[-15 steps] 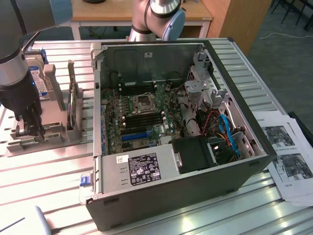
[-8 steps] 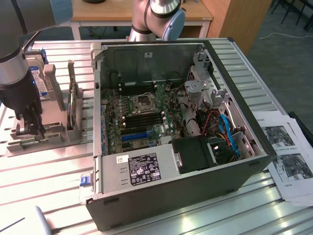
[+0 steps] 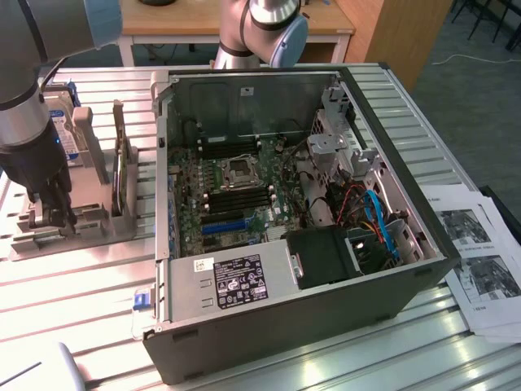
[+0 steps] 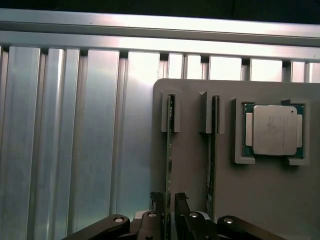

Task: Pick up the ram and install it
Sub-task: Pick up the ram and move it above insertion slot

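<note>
Downward, tool (image 4: 168,196) astride ram (image 4: 170,131).

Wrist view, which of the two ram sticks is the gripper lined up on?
The ram farther from the processor: the open gripper straddles it, while the other ram stands beside the processor, outside the fingers.

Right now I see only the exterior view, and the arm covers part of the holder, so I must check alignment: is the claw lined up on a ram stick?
Observer: Yes. In the wrist view the claw straddles one ram standing on edge, its jaws open, one on each side.
Operator: Any other sticks there?
Observer: One: a second stick in the neighbouring slot of the grey holder.
Operator: Anything else on it?
Observer: A processor lies flat in a recess, beyond that second stick.
</note>
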Controlling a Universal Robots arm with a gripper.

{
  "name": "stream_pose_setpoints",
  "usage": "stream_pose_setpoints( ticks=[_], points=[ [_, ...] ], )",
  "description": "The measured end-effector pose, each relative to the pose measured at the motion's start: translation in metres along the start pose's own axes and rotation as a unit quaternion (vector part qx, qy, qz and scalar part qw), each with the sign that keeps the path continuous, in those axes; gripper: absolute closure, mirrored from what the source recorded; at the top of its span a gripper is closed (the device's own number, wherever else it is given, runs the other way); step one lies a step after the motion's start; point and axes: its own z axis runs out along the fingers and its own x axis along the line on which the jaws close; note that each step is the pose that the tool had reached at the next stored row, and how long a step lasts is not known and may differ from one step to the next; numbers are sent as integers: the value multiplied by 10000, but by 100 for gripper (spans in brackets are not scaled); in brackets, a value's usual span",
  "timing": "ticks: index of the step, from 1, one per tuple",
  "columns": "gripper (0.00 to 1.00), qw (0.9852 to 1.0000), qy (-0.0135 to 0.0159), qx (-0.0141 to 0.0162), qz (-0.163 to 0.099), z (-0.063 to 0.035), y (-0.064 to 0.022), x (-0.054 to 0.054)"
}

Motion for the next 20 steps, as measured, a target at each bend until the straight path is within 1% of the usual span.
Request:
stream_pose_setpoints(
  ticks=[17,19,20],
  points=[
    [76,10000,-2,1,0,10,-1,0],
    [78,10000,-2,1,0,11,-1,0],
    [85,10000,-2,0,0,11,0,0]
  ],
)
